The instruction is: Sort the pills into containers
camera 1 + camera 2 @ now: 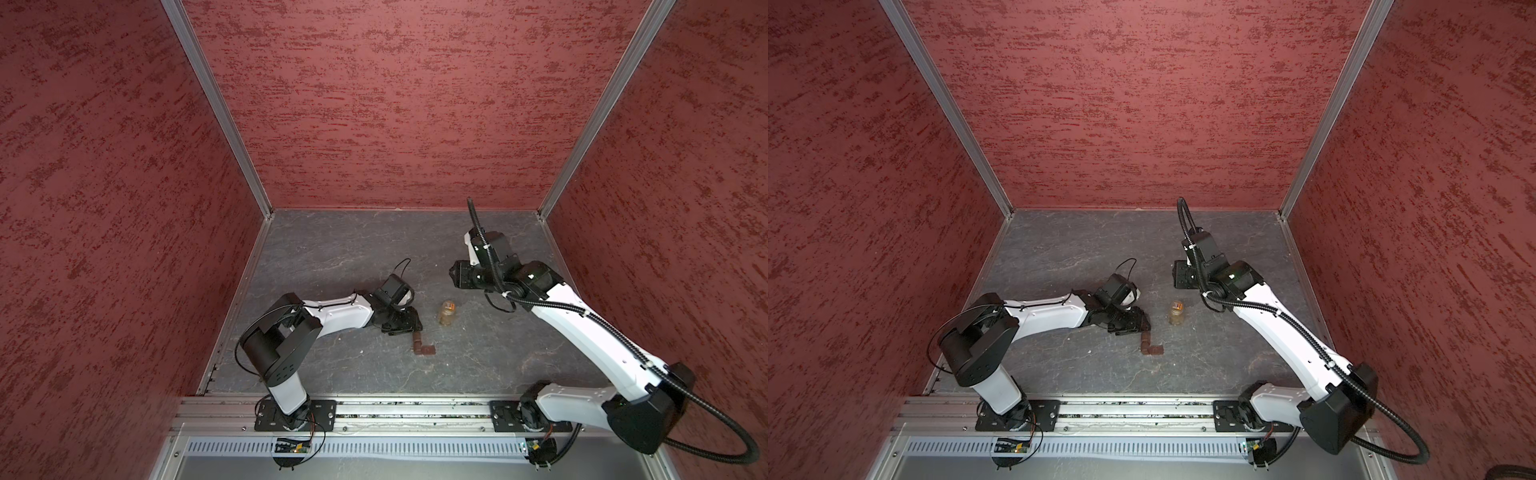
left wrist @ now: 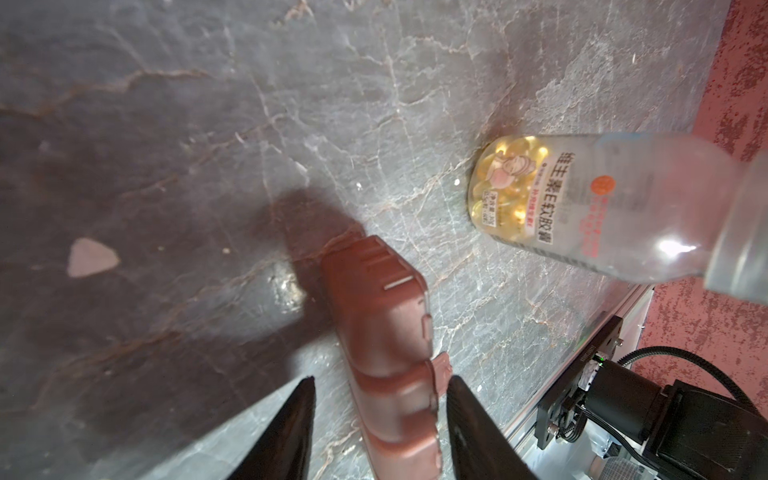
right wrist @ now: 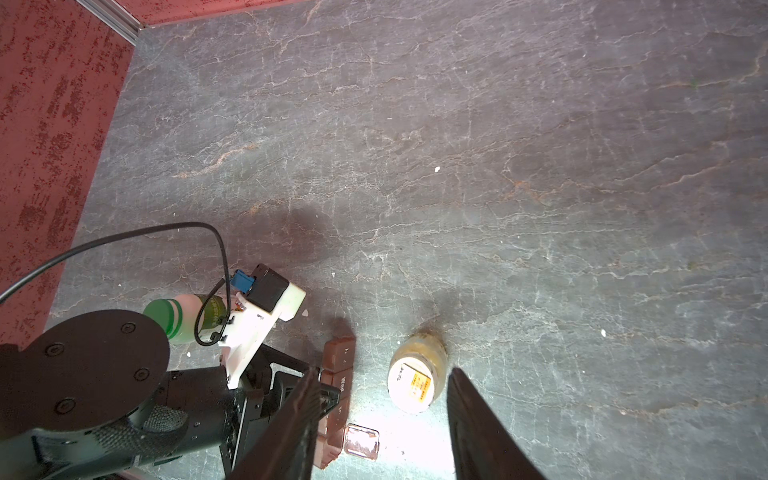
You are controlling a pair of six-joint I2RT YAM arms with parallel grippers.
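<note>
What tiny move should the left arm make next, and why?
Probably close the left tool onto the brown container strip. Its fingers flank the strip with a clear gap on one side, so the strip isn't gripped yet.

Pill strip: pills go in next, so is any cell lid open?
One is open: the end lid lies flipped out sideways beside the pill strip; the rest that show look shut.

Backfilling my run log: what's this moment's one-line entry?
left gripper: open, astride pill box | right gripper: open, empty, raised near pill bottle | end lid: open
</note>
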